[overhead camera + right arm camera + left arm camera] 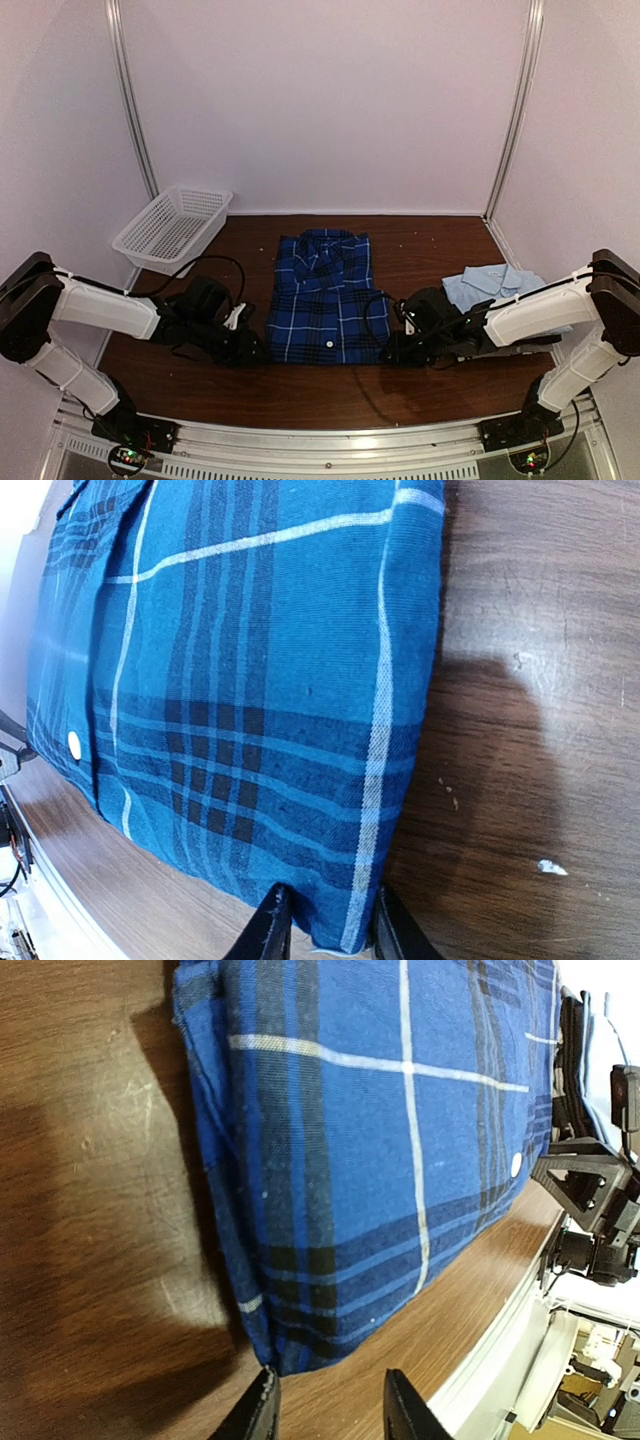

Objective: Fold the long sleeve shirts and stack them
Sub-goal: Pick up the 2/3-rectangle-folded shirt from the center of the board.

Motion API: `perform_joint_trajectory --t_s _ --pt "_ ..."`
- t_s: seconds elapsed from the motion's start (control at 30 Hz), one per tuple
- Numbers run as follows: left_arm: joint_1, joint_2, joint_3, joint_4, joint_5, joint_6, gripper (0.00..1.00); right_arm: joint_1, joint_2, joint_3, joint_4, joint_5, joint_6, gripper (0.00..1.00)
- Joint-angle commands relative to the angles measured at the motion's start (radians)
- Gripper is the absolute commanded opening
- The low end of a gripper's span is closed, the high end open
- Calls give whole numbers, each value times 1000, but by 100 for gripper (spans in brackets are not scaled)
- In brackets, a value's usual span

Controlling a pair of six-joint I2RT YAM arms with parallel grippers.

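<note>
I read the left tool (pixel 330 1402) as apart: its two fingers stand open with bare wood between them. The near-left corner of the dark blue-and-black plaid cloth shirt (pixel 325 295) lies just ahead of it, at most touching one fingertip. The right tool (pixel 330 925) is clamped on the near-right corner of the same shirt, with cloth pinched between its fingers. The shirt lies folded flat on the brown wooden surface (pixel 430 245), between the two tools.

Risk: with one corner gripped and the other free, I judge that any lift or pull by the right tool would drag the hem askew and open the fold. Closing the left tool where it stands may catch only the top layer, or nothing.

Surroundings: a plain light blue folded shirt (pixel 490 283) lies just beyond the right tool on its outer side, partly under that arm, so a sideways sweep could disturb it. A white plastic lattice basket (pixel 172 228) sits well beyond the left tool and obstructs nothing.
</note>
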Motion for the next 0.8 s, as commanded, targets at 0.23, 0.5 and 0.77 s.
perform_joint_trajectory --t_s 0.23,0.5,0.77 --pt "-7 103 31 25 -52 17 36 -1 20 -32 -17 -17 4 29" --pt "-7 119 48 10 -72 15 23 -2 -4 -55 5 -19 14 30" --pt "-10 124 49 1 -69 18 8 -1 -52 -95 20 -13 31 38"
